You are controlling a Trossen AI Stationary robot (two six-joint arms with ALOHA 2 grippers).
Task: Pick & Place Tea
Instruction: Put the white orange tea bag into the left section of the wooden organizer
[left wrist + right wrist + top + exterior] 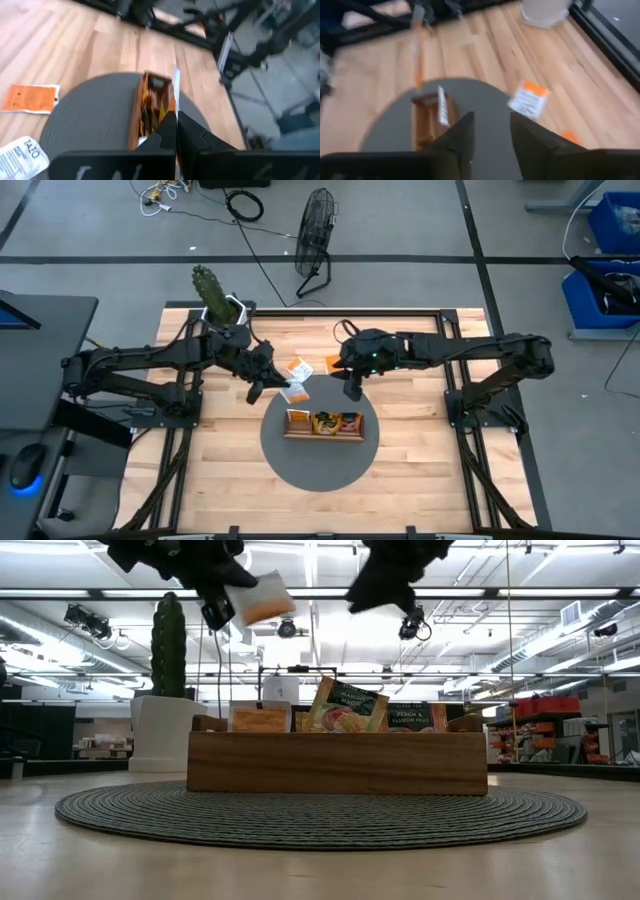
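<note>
My left gripper (262,388) is shut on a white-and-orange tea sachet (262,598), high in the air to the far left of the wooden tray (336,762). The tray stands on a round grey mat (320,465) and has several sachets upright in it. My right gripper (491,135) hovers open with nothing between its fingers, above the mat's far right part (352,388). An orange sachet (30,97) and a white one (22,155) lie flat on the wood beyond the mat. My left gripper pinches the sachet between its two fingers at the sachet's left edge (243,602). The fingers come from the table's left, slanting a little down. In the left wrist view the sachet shows edge-on (175,82) past the shut fingertips. It hangs clear of tray and table.
A cactus in a white pot (215,295) stands at the table's far left corner. A white sachet with an orange top (527,100) lies on the wood just beyond the mat. The table nearer than the mat is bare wood.
</note>
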